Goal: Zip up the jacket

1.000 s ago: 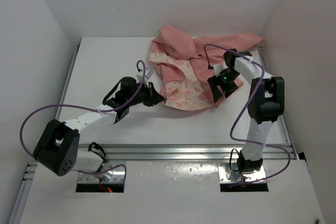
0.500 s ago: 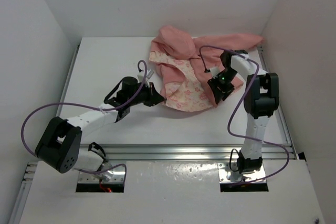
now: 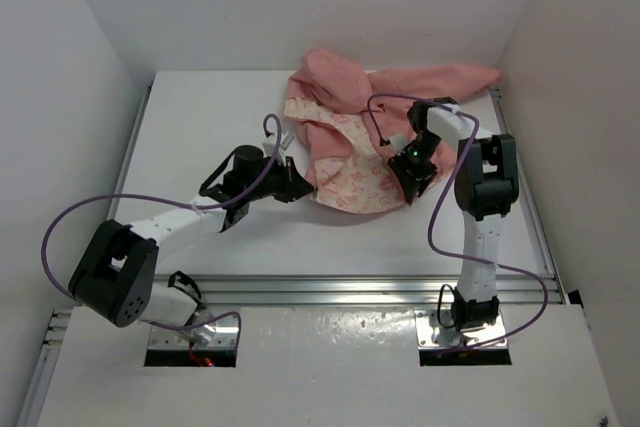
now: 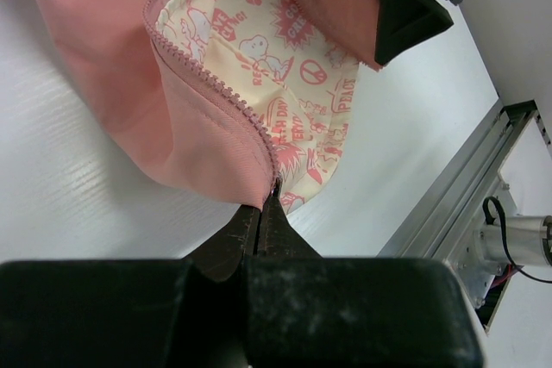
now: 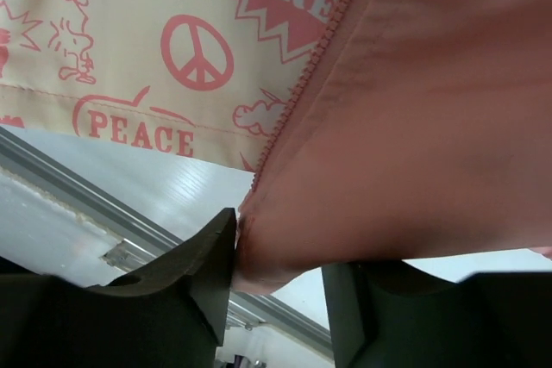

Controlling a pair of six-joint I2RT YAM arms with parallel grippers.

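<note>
Top external view: the jacket (image 3: 370, 137) lies open toward the far right of the table (image 3: 200, 117), hood away from the arms, printed lining (image 3: 355, 167) facing up.

Left gripper (image 4: 263, 213): jaws fully closed, pinching the bottom corner of one front panel, right where the zipper teeth (image 4: 216, 84) end.

Right gripper (image 5: 280, 277): jaws a little apart, with the other panel's bottom corner between them. It is not yet pinched from both sides.

Handling assessment: the fabric is light, soft and limp. It drapes and folds from each grip point and will not hold a shape unsupported. The tooth rows will wander unless each panel is kept taut. Best holds are the two bottom corners beside the teeth, of which only the left gripper's is now taken.

Outstanding: the two zipper ends are apart, and no slider is visible in any view.
</note>
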